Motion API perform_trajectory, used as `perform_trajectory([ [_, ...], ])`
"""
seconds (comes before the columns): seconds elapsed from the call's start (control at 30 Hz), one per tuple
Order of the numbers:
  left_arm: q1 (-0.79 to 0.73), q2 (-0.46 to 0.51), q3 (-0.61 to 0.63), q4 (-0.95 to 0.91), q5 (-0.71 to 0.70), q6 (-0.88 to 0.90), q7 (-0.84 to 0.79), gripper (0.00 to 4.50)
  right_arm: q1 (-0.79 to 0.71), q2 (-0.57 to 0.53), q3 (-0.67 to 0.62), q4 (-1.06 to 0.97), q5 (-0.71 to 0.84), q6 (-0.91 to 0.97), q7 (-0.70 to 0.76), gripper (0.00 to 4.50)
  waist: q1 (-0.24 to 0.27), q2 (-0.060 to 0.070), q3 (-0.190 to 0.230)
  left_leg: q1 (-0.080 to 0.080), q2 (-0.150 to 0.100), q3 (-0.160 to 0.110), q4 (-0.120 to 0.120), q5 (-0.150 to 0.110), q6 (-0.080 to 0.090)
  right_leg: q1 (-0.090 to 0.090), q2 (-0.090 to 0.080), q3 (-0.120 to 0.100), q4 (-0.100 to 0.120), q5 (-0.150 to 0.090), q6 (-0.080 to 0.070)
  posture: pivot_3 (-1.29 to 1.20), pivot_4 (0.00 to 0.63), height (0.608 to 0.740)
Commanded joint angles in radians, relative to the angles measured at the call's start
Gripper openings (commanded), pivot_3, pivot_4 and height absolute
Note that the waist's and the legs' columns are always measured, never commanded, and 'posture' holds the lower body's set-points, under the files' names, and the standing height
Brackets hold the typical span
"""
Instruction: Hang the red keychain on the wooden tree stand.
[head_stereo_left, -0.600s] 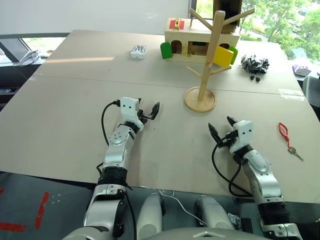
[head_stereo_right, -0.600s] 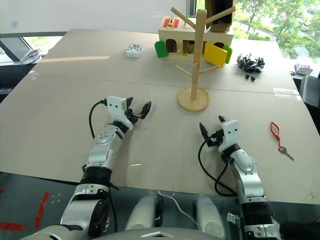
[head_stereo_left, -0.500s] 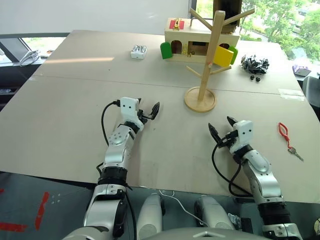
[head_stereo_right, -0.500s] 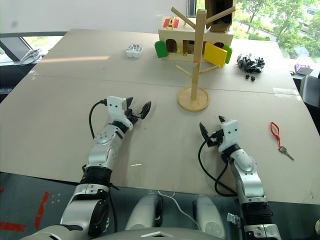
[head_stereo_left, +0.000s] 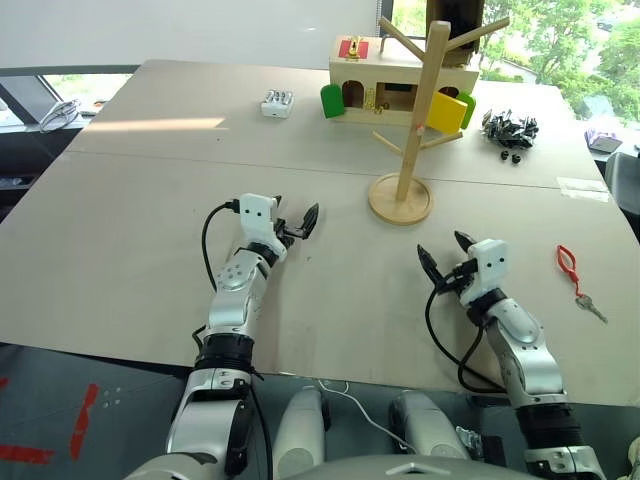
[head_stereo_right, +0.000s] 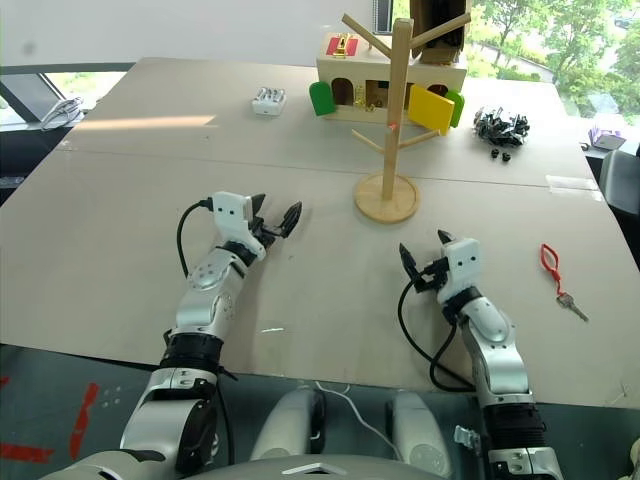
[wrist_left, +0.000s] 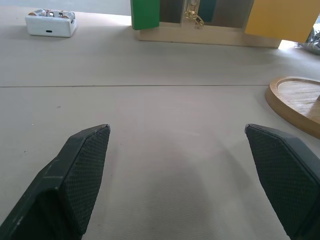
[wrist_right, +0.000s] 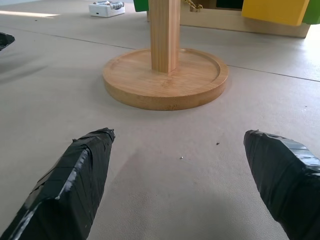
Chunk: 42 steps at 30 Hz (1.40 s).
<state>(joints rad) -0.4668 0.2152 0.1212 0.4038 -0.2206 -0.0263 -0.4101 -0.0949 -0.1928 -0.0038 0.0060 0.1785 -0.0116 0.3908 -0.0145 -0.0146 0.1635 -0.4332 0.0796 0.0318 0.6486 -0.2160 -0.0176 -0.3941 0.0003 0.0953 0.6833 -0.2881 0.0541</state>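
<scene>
Item count, located relative to the wooden tree stand (head_stereo_left: 403, 150):

- Wooden tree stand: one.
- Red keychain (head_stereo_left: 571, 266): one, well to the stand's right, nearer the robot.
- Wooden box house (head_stereo_left: 385, 85): one, behind the stand.
- White tray of small items (head_stereo_left: 277, 103): one, behind and left.
- Pile of black clips (head_stereo_left: 509, 130): one, behind and right.
- Grippers: two, left gripper (head_stereo_left: 296, 226) and right gripper (head_stereo_left: 442, 258).

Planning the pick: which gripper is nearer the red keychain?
The right gripper; the red keychain lies on the table off to its outer side, while the left gripper sits far across, beyond the wooden tree stand.
</scene>
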Motion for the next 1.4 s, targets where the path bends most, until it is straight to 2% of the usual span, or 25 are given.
perform_trajectory([
  [0.03, 0.001, 0.01, 0.015, -0.042, -0.01, -0.017, -0.003, 4.5, -0.012, -0.004, -0.008, -0.043, 0.009, -0.023, 0.006, 4.44, 0.0, 0.0, 0.0, 0.0, 0.0, 0.0, 0.0, 0.0, 0.0, 0.0, 0.0, 0.0, 0.0, 0.0, 0.0, 0.0, 0.15, 0.735],
  [0.17, 0.006, 0.012, 0.009, -0.054, -0.016, -0.013, -0.02, 4.5, -0.009, -0.006, -0.011, -0.044, 0.011, -0.024, 0.008, 4.44, 0.0, 0.0, 0.0, 0.0, 0.0, 0.0, 0.0, 0.0, 0.0, 0.0, 0.0, 0.0, 0.0, 0.0, 0.0, 0.0, 0.15, 0.735],
  [0.27, 0.059, 0.013, -0.03, -0.212, -0.116, 0.046, -0.158, 4.5, 0.005, -0.012, -0.047, -0.072, 0.047, -0.006, 0.005, 4.44, -0.001, 0.0, 0.0, 0.0, 0.0, 0.0, 0.0, 0.0, 0.0, 0.0, 0.0, 0.0, 0.0, 0.0, 0.0, 0.0, 0.15, 0.735],
  [0.43, 0.196, 0.081, -0.187, -0.504, -0.169, 0.083, -0.379, 4.5, 0.025, -0.06, -0.197, -0.135, 0.145, 0.077, -0.04, 4.44, 0.004, 0.001, -0.001, 0.0, 0.0, 0.0, 0.0, 0.001, -0.001, 0.001, -0.001, 0.0, -0.001, 0.0, 0.0, 0.0, 0.15, 0.735],
  [0.7, 0.28, 0.186, -0.299, -0.71, -0.275, 0.141, -0.616, 4.5, 0.04, -0.175, -0.356, -0.167, 0.187, 0.241, -0.113, 4.44, -0.005, 0.002, -0.001, 0.002, 0.0, 0.0, 0.0, 0.0, 0.0, 0.002, 0.0, 0.001, 0.0, 0.0, 0.0, 0.0, 0.15, 0.735],
  [0.93, 0.208, 0.215, -0.29, -0.684, -0.334, 0.215, -0.681, 4.5, 0.051, -0.253, -0.44, -0.159, 0.209, 0.364, -0.132, 4.44, -0.002, 0.002, -0.001, 0.001, 0.0, 0.0, 0.0, 0.0, 0.0, 0.002, 0.0, 0.001, 0.0, 0.0, 0.0, 0.0, 0.15, 0.735],
  [1.13, 0.211, 0.199, -0.335, -0.631, -0.255, 0.116, -0.727, 4.5, 0.048, -0.307, -0.478, -0.081, 0.227, 0.411, -0.088, 4.44, -0.002, 0.003, -0.001, 0.001, 0.0, 0.0, 0.0, 0.0, 0.0, 0.002, 0.0, 0.001, 0.0, 0.0, 0.0, 0.0, 0.15, 0.735],
  [1.4, 0.199, 0.167, -0.35, -0.578, -0.21, 0.072, -0.722, 4.5, 0.054, -0.361, -0.491, 0.002, 0.232, 0.395, -0.023, 4.44, -0.002, 0.003, -0.001, 0.001, 0.0, 0.0, 0.0, 0.0, 0.001, 0.002, 0.0, 0.001, -0.001, 0.0, 0.0, 0.0, 0.15, 0.735],
])
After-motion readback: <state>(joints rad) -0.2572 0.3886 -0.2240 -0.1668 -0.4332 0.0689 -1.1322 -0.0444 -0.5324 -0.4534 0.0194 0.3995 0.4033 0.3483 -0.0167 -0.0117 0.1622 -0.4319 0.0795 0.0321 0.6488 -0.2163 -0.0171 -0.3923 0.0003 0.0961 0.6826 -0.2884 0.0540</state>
